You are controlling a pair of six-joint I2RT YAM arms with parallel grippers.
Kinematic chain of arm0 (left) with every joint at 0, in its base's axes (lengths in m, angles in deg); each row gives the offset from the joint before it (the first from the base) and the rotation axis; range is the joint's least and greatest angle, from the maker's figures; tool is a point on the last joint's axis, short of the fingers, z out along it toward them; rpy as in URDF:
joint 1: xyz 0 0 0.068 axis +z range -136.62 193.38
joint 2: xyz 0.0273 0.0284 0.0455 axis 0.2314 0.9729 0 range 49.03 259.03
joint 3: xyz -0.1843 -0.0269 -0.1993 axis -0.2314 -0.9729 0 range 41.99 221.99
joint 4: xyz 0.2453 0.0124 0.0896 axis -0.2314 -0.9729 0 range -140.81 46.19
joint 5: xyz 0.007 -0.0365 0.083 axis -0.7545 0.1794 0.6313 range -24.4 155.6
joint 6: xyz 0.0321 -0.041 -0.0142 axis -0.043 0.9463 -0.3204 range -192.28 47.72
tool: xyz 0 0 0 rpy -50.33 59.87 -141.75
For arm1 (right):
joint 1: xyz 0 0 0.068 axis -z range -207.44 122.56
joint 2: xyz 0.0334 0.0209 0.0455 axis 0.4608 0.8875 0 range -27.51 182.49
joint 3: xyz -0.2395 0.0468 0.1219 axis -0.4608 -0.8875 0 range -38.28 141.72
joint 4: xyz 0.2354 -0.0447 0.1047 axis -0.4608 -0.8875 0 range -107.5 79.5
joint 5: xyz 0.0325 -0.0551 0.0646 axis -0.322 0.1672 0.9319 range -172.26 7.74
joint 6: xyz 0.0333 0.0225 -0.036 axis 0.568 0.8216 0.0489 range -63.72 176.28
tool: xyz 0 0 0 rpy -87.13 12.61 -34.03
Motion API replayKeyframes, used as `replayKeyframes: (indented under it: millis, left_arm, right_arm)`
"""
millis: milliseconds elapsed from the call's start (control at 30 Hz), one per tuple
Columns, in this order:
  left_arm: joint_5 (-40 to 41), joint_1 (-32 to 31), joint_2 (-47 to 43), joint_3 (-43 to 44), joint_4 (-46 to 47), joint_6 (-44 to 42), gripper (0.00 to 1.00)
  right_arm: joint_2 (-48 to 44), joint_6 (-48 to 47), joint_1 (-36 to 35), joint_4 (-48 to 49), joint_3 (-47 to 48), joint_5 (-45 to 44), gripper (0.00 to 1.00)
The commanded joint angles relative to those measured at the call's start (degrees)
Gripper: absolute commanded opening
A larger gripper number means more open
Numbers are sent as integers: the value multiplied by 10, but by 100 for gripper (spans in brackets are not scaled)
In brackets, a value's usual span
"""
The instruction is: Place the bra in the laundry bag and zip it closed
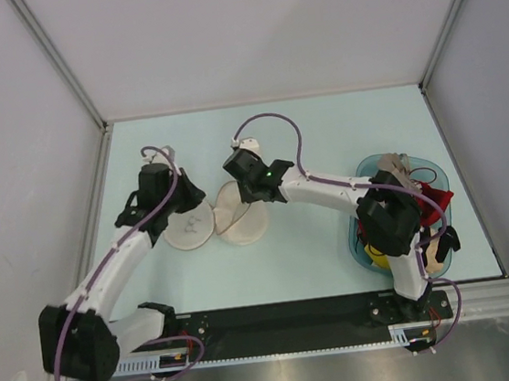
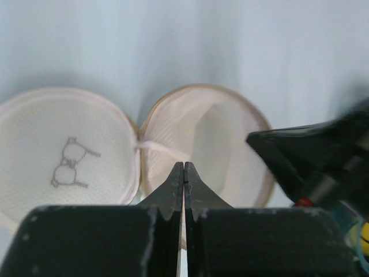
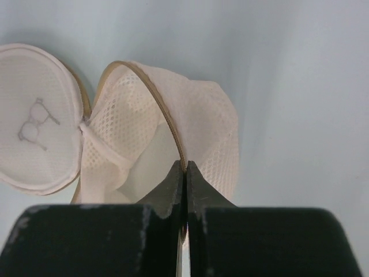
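Enclosed by white panel walls, a pale blue-green desk (image 1: 304, 139) carries a small round cream-white mesh laundry bag (image 1: 240, 229), which lies opened into two discs left of the middle, towards the near edge. A small dark logo (image 2: 69, 164) is seen on the left disc.

The right gripper (image 3: 184, 167) is clenched on the tan zip rim of the right disc, and that half is held tilted up off the desk. The left gripper (image 2: 183, 168) is pressed shut, its tips in the air by the far edge of the left disc.

The soft taupe fabric bra (image 1: 398, 174) is found in a translucent teal basket (image 1: 352, 234) at the near right corner, well apart from the bag, beside a red garment (image 1: 434, 196) and a yellow-and-black garment (image 1: 376, 252).
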Motion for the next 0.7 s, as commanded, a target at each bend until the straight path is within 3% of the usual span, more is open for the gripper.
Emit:
replayKeyframes:
  millis: [0,67,100,133,233,400,567,667]
  left_arm:
    - [52,-7,-103,60,-68,-27,0]
    - [46,-6,-129,72,-77,-34,1]
    - [13,-6,-128,76,-78,-41,8]
    - [-3,-3,-111,81,-84,-43,26]
    - [-64,3,-73,70,-66,-29,59]
    - [-86,3,4,37,-17,-10,65]
    - [-119,-3,78,15,56,9,53]
    - [-144,-22,110,0,110,23,65]
  right_arm:
    - [-67,-34,-6,-30,63,-10,0]
    - [-78,-41,-6,-29,70,1,0]
    - [-85,-43,-7,-28,71,19,0]
    - [-89,-43,-7,-31,77,27,0]
    - [-112,-50,-9,-15,67,43,0]
    - [-141,-65,11,-11,26,55,0]
    - [-178,-62,39,52,-65,126,0]
    - [-187,-47,67,79,-113,165,0]
